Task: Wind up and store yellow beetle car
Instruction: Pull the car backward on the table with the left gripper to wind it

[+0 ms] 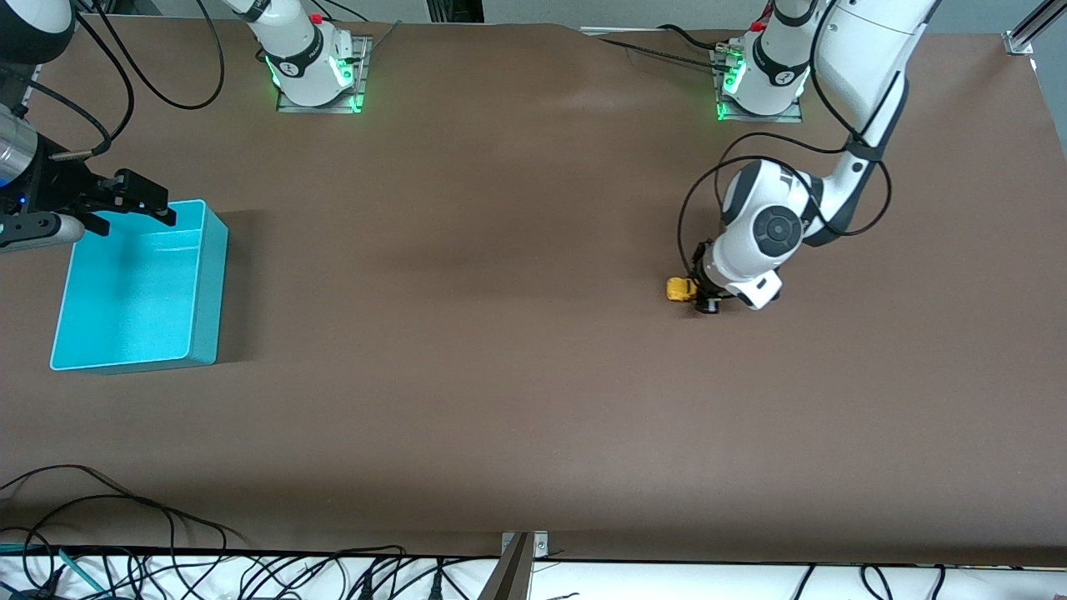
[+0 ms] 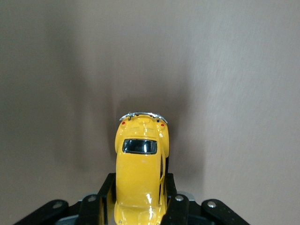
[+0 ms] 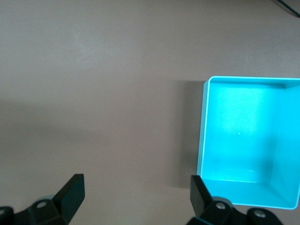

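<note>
The yellow beetle car [image 1: 679,289] is low over the brown table toward the left arm's end. My left gripper [image 1: 698,293] is shut on it. In the left wrist view the black fingers [image 2: 107,190] press both sides of the car [image 2: 140,159], whose chrome bumper end points away from the wrist. I cannot tell whether its wheels touch the table. The turquoise bin [image 1: 212,283] stands with nothing in it at the right arm's end. My right gripper [image 1: 137,208] hangs open over the bin's far rim, with nothing between its fingers. In the right wrist view the right gripper [image 3: 136,183] shows beside the bin [image 3: 204,126].
The two arm bases [image 1: 317,67] stand along the table's far edge. Loose black cables [image 1: 125,517] lie along the table's near edge by the right arm's end. A metal bracket [image 1: 523,546] sits at the middle of that edge.
</note>
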You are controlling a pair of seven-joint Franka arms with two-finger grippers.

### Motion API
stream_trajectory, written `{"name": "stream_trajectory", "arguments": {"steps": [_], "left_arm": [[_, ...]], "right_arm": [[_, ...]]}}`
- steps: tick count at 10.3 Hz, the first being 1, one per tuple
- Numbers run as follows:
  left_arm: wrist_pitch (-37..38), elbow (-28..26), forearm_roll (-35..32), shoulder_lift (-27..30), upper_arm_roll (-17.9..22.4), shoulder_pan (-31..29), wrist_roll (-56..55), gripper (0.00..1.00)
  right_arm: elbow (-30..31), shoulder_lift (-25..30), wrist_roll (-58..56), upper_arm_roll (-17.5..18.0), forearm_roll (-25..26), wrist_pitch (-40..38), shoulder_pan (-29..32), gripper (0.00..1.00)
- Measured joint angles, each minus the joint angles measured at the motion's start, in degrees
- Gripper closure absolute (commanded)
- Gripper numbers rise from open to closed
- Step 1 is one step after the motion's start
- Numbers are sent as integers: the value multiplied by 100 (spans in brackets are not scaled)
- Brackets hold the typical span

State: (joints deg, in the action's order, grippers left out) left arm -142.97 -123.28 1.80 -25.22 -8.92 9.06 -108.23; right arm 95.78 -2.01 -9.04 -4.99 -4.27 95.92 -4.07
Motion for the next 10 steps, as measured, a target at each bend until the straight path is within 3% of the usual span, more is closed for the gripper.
{"name": "stream_trajectory", "arguments": {"steps": [3, 10], "left_arm": [[156, -12, -378, 28, 142, -304, 20, 100], [235, -50, -466, 58, 180, -1177, 1168, 100]], "right_arm": [[1, -16, -31, -4, 0, 0, 0, 0], [2, -64, -257, -129, -1, 0, 4, 0]]}}
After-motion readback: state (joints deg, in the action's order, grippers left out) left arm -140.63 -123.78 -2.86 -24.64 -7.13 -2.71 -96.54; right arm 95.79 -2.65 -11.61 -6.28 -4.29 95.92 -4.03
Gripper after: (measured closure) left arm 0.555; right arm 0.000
